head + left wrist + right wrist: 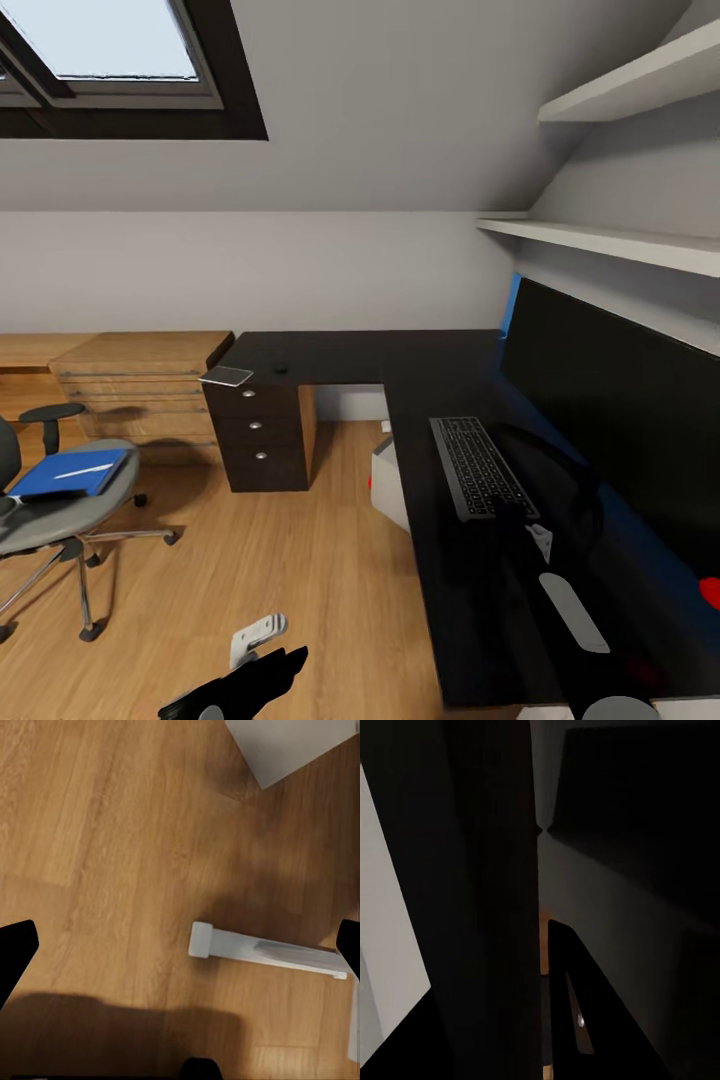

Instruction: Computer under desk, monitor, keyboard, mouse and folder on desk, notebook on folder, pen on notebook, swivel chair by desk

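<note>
- Monitor (610,420) is on the desk (350,355), along the right edge of the head frame; red light at lower right. Done.
- Keyboard (480,465) is at the right gripper, near the monitor, centre-right. Still to place.
- Computer (388,485): grey tower on the floor, tucked under the desk edge at mid-frame. Looks done.
- Mouse (281,368): small dark lump on the far desk wing, upper centre, well apart from the keyboard. Still to move.
- Notebook (227,376) sits at that wing's left corner, not stacked yet.
- Folder (68,474) is on the swivel chair (60,510) at lower left, pen (85,470) lying on it. Both still to move; chair well apart from the desk.
- Left gripper (180,945) hangs over bare wood floor, fingers spread, empty.
- Right gripper: arm reaches over the desk by the keyboard; wrist view too dark, can't tell its state.
</note>
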Robot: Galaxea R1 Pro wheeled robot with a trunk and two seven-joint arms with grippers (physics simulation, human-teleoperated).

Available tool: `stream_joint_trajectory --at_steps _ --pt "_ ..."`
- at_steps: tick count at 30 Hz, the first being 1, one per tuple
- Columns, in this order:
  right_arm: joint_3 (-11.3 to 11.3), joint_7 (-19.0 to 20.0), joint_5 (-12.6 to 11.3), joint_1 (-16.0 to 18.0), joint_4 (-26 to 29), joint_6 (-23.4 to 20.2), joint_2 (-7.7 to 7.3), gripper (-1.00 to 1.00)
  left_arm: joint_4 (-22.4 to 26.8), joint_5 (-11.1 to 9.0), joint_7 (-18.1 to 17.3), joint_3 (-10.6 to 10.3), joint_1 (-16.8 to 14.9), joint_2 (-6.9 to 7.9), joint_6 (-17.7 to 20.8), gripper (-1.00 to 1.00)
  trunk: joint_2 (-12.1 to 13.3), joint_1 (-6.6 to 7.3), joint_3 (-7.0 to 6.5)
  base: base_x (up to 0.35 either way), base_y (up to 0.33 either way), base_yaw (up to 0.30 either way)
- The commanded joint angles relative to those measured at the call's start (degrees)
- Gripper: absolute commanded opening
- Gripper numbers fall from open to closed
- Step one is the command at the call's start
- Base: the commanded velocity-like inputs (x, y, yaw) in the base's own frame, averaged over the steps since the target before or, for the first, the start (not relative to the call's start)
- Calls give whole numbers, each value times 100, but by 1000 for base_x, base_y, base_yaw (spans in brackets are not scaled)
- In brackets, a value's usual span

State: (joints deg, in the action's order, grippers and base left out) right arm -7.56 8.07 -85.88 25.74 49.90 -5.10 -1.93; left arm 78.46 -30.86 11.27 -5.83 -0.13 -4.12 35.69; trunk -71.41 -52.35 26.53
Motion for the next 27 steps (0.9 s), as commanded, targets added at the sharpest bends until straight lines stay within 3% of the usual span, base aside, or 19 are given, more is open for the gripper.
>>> stream_joint_trajectory --at_steps 1,27 --pt "-26 -139 -43 1 -15 -35 -1 -100 11 -61 52 -2 -2 -1 18 100 -3 0 6 -35 -112 0" --pt "-17 -139 -43 1 -70 -35 -1 -100 2 -100 74 52 2 8 34 100 -3 0 6 -3 -21 0"
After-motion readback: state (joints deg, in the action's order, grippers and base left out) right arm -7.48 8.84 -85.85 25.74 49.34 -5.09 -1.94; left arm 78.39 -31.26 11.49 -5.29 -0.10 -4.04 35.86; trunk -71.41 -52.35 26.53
